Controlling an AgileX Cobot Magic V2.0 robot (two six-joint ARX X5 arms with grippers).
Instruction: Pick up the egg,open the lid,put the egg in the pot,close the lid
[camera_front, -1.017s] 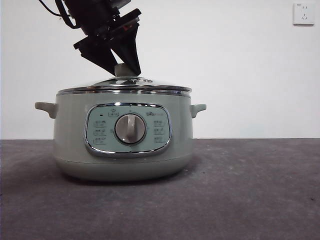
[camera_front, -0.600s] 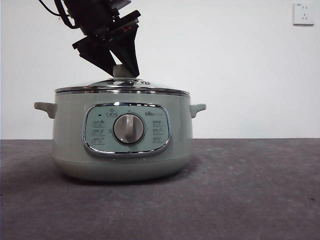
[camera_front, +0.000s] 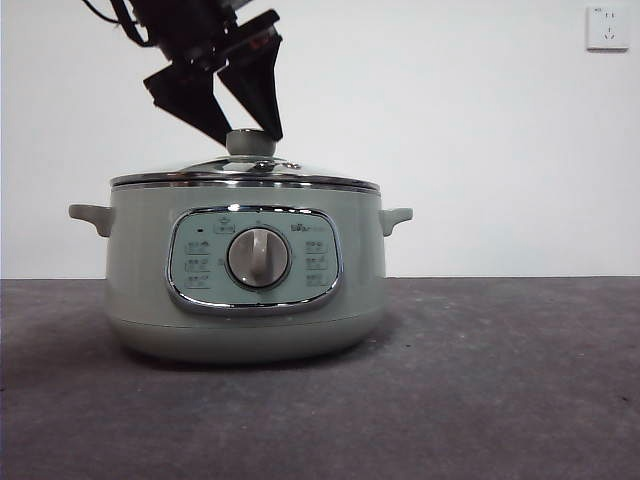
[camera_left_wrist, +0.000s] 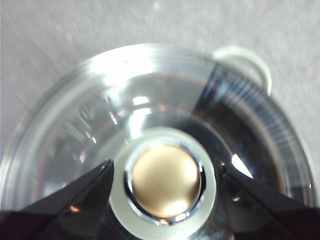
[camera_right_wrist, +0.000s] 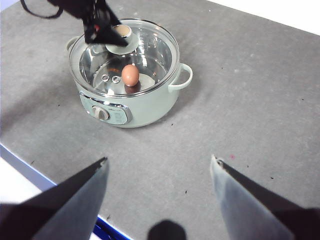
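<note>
The egg (camera_right_wrist: 130, 75) lies inside the pot (camera_front: 250, 300) and the lid (camera_front: 245, 175) sits flat on the rim, so I judge the task all but done, with only my retreat left. My left gripper (camera_front: 243, 128) hangs over the knob (camera_left_wrist: 164, 181) with its jaws spread to either side and not gripping it, while my right gripper (camera_right_wrist: 159, 172) waits well away over bare table (camera_right_wrist: 260, 100), jaws apart. There is open room above the lid, so going straight up looks safest, since a sideways move could catch the knob.
</note>
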